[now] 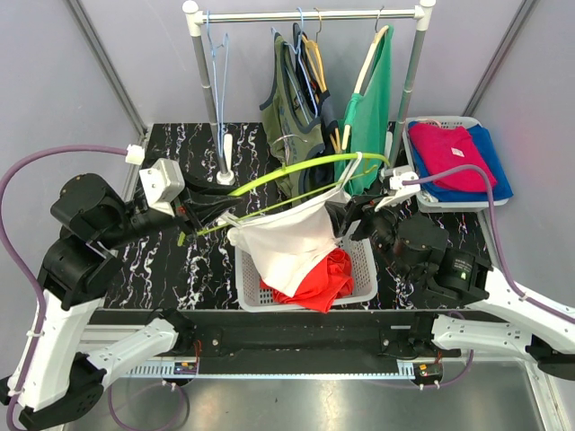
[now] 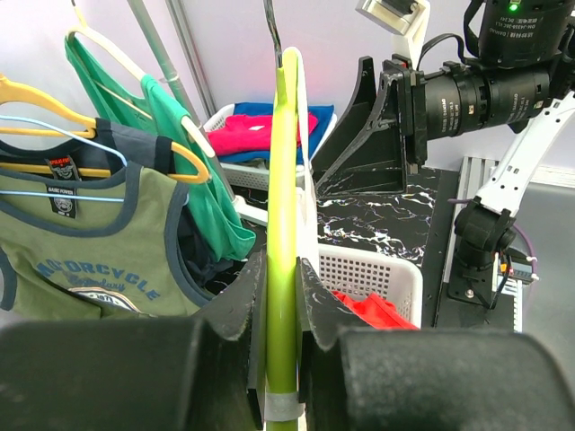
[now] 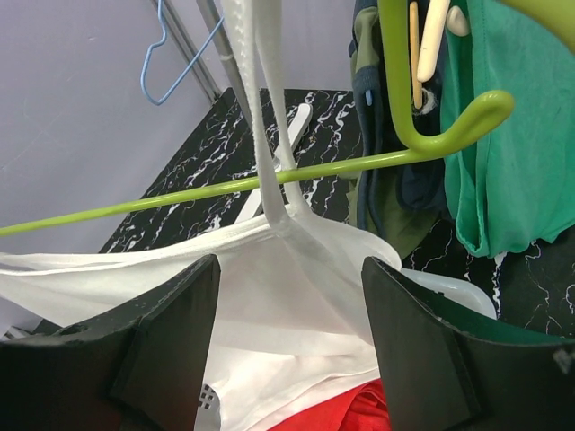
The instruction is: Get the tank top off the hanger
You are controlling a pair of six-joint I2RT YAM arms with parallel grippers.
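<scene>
Left gripper (image 2: 281, 269): clenched on the upper arm of a lime-green hanger (image 2: 281, 162), fingers pressed to both sides of the arm. It holds the hanger above the middle of the table, tilted, with a shoulder end toward the right edge.

Tank top (image 1: 287, 242): white and on the hanger. One strap runs up over the hanger near its right end; the other is at the left, by the left gripper. The body sags below the hanger into a white basket (image 1: 364, 269) at the middle of the near edge, lying over a red garment (image 1: 331, 278).

Right gripper (image 3: 289, 269): released, fingers spread wide to either side of the tank top's upper edge just under the right strap. No clamping is seen.

Clothes rack (image 1: 305, 15): along the far edge, carrying several hung garments and a bare blue hanger (image 1: 216, 54).

Second basket (image 1: 409, 144): at the far right corner, holding folded red and blue clothes.
</scene>
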